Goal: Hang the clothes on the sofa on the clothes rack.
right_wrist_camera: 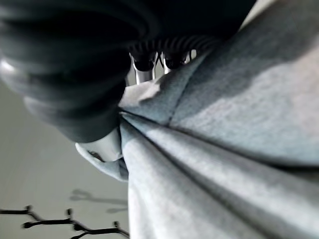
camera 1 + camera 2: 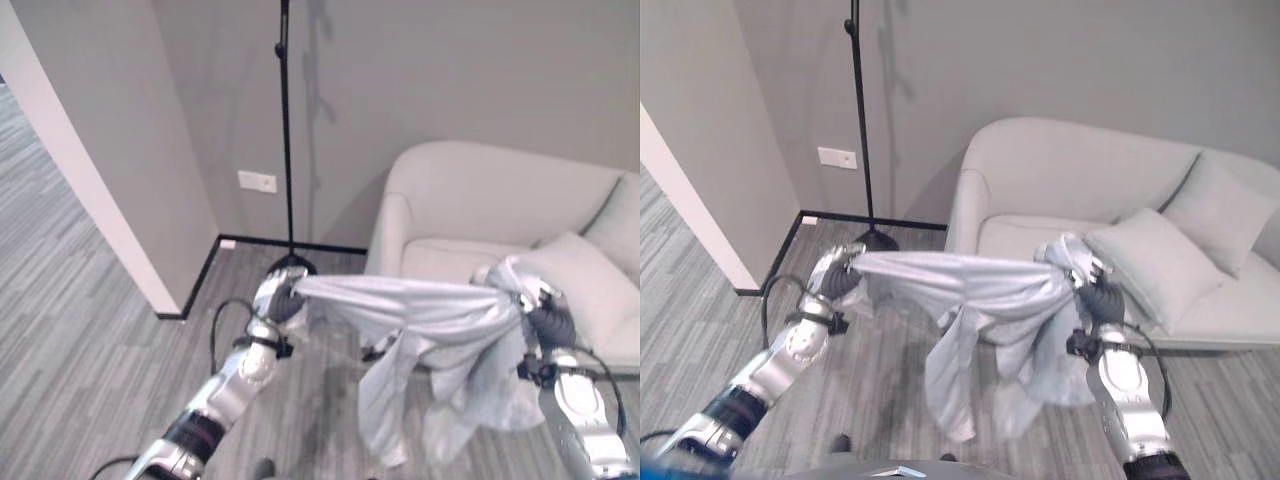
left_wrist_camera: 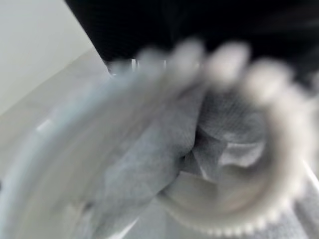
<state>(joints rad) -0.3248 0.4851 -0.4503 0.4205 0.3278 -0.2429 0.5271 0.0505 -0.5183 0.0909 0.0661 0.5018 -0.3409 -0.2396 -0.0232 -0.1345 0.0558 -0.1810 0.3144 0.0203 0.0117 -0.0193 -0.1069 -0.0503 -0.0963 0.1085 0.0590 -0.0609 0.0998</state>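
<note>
A light grey garment (image 2: 420,330) hangs stretched between my two hands above the floor in front of the sofa (image 2: 480,210). My left hand (image 2: 277,300) is shut on one end of the cloth near the base of the black clothes rack (image 2: 286,130). My right hand (image 2: 535,310) is shut on the other end beside the sofa's front edge. The garment's loose part droops toward the floor between my arms. In the left wrist view curled fingers (image 3: 234,59) wrap bunched cloth (image 3: 149,164). In the right wrist view the cloth (image 1: 224,149) runs out from under the fingers (image 1: 144,64).
A grey cushion (image 2: 1215,215) leans at the sofa's right end and another (image 2: 1150,262) lies on the seat. The rack's round base (image 2: 876,239) stands by the wall corner. A white wall edge (image 2: 90,190) juts in at the left. Grey striped carpet (image 2: 90,330) covers the floor.
</note>
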